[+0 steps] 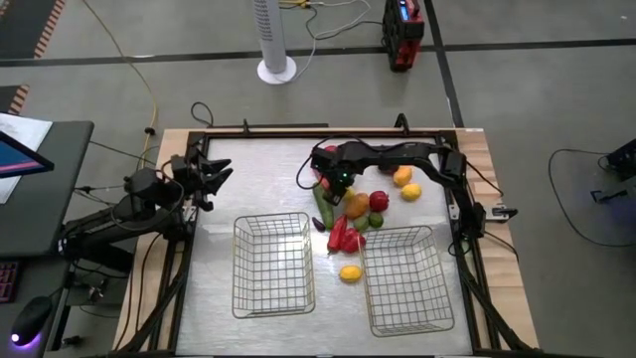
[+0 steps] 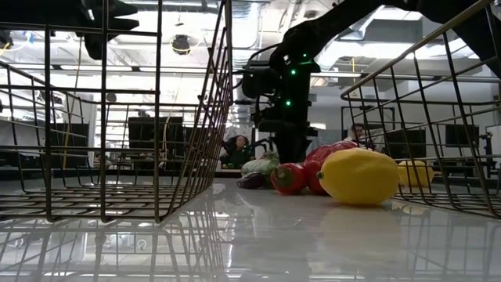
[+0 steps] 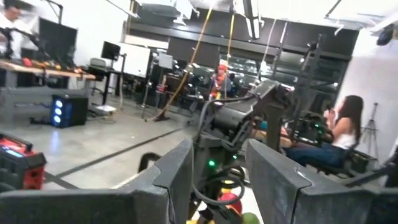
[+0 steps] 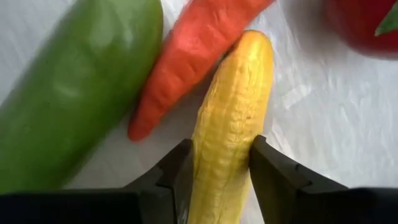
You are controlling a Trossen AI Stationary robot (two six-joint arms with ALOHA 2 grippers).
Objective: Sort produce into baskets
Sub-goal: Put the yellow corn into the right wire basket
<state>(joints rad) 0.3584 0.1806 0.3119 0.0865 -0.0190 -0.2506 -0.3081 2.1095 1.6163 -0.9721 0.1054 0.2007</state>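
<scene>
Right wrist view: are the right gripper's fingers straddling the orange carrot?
No. The right gripper has its fingers on either side of the yellow corn; the carrot lies beside it, outside the fingers.

No text, label, brand, number or sign can be read anywhere.

Table top point(image 1: 278, 169): smooth glossy metal-look sheet, mirrors the baskets; wood border. Baskets point(image 1: 273, 267): thin bare brass-coloured wire. Corn point(image 4: 230, 134): matt yellow, pebbled. Carrot point(image 4: 186, 59): matt, slightly rough. Cucumber point(image 4: 68, 87): smooth. Lemon point(image 2: 358, 177): smooth plastic, faint sheen.
</scene>
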